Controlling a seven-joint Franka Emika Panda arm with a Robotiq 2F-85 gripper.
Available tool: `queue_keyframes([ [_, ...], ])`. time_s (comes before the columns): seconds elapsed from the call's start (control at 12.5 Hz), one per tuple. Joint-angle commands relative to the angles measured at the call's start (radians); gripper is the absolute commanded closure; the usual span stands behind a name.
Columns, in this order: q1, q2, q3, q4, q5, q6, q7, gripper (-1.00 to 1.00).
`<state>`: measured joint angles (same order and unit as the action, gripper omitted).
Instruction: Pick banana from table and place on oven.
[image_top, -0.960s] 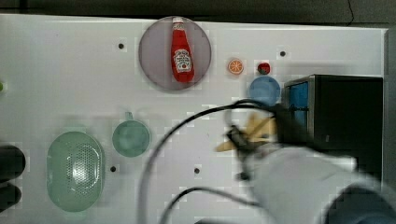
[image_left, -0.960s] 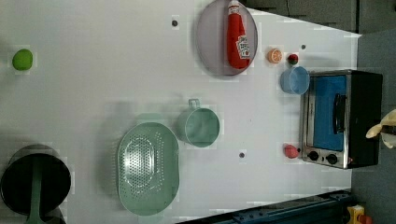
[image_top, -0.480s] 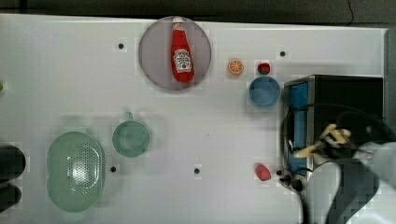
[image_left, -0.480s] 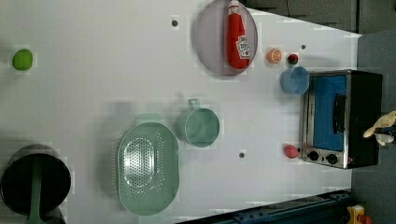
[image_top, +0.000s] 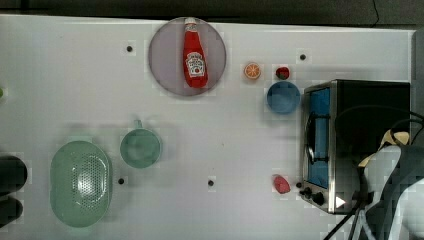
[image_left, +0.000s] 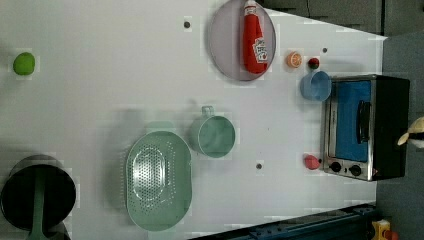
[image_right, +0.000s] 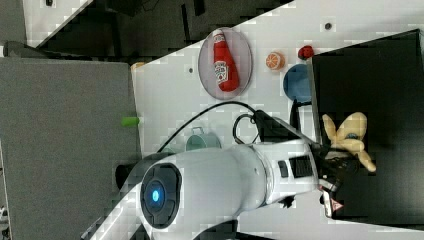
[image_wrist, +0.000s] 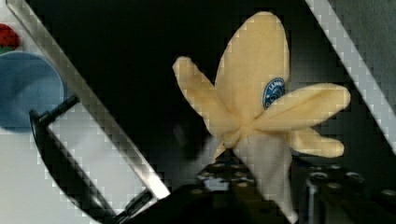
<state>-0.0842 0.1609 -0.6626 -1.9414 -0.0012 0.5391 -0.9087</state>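
Carried from above the tabletop (image_top: 75, 90) since a second ago, one soft peeled plush banana (image_right: 347, 135) with four floppy peel flaps now sits over the boxy oven's (image_top: 372, 107) flat black top, its pale tip between the fingers (image_right: 334, 172), still gripped.

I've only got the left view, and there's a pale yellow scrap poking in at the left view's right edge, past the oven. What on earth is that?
Observer: That's the banana, a plush one with its peel flaps spread. The right view shows it over the black top of the oven.
Operator: Is it just lying there by itself?
Observer: In the right view the robot's white arm reaches right up to the banana's end. It is gripped.
Operator: Anything written on it?
Observer: The wrist view shows a small round blue sticker on one flap, too small to read.
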Motion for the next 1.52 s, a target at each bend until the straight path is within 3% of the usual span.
queue_keyframes([
  [0.08, 0.027, -0.013, -0.006, 0.053, -0.022, 0.009, -0.169, 0.44],
  [0.56, 0.027, -0.014, 0.001, 0.064, -0.007, 0.008, -0.169, -0.88],
  [0.64, 0.031, -0.021, 0.005, 0.073, -0.007, 0.007, -0.169, -1.0],
  [0.8, 0.045, -0.046, 0.016, 0.107, -0.011, -0.026, -0.168, -1.0],
  [1.04, 0.081, -0.131, 0.062, 0.179, -0.03, -0.245, -0.07, -1.0],
  [1.28, 0.111, -0.232, 0.182, 0.214, -0.045, -0.453, 0.267, -1.0],
  [1.52, 0.116, -0.307, 0.351, 0.205, -0.045, -0.483, 0.586, -1.0],
])
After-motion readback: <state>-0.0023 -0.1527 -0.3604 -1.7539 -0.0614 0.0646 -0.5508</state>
